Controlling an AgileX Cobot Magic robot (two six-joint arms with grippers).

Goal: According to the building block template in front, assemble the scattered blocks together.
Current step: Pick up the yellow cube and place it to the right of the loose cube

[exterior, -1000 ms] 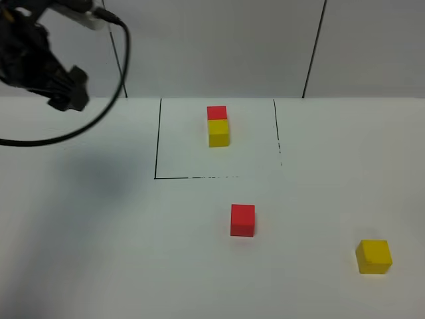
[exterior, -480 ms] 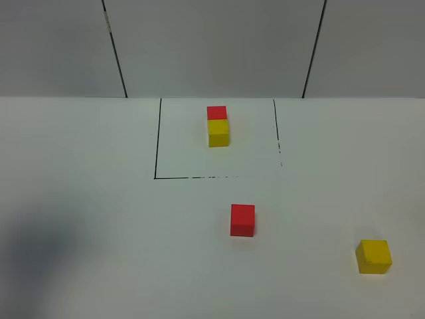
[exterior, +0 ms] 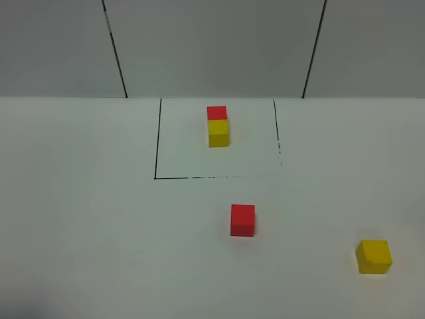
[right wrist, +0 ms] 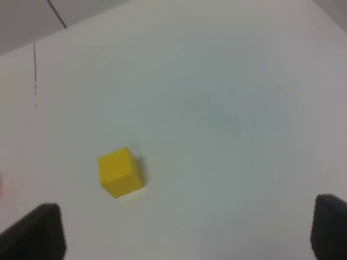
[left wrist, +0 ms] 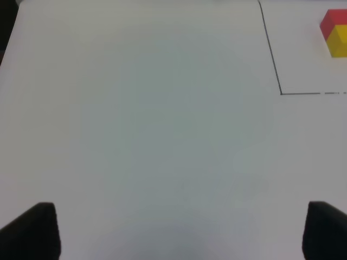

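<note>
The template point(exterior: 218, 125), a red cube joined to a yellow cube, sits at the back inside a thin black-line rectangle point(exterior: 155, 143). It also shows in the left wrist view point(left wrist: 336, 33). The loose red cube point(exterior: 242, 220) lies in front of the rectangle. The loose yellow cube point(exterior: 374, 256) lies at the front right, well apart from the red one, and shows in the right wrist view point(right wrist: 120, 171). My left gripper point(left wrist: 179, 230) is open and empty over bare table. My right gripper point(right wrist: 183, 227) is open and empty, short of the yellow cube. Neither gripper shows in the exterior view.
The white table point(exterior: 86, 219) runs back to a grey panelled wall point(exterior: 212, 46) with dark seams. The rectangle's front line point(exterior: 212, 177) is partly broken.
The left arm, seen at the upper left one second ago, has left the exterior view, and its shadow on the left of the table has faded. The cubes have not moved.
</note>
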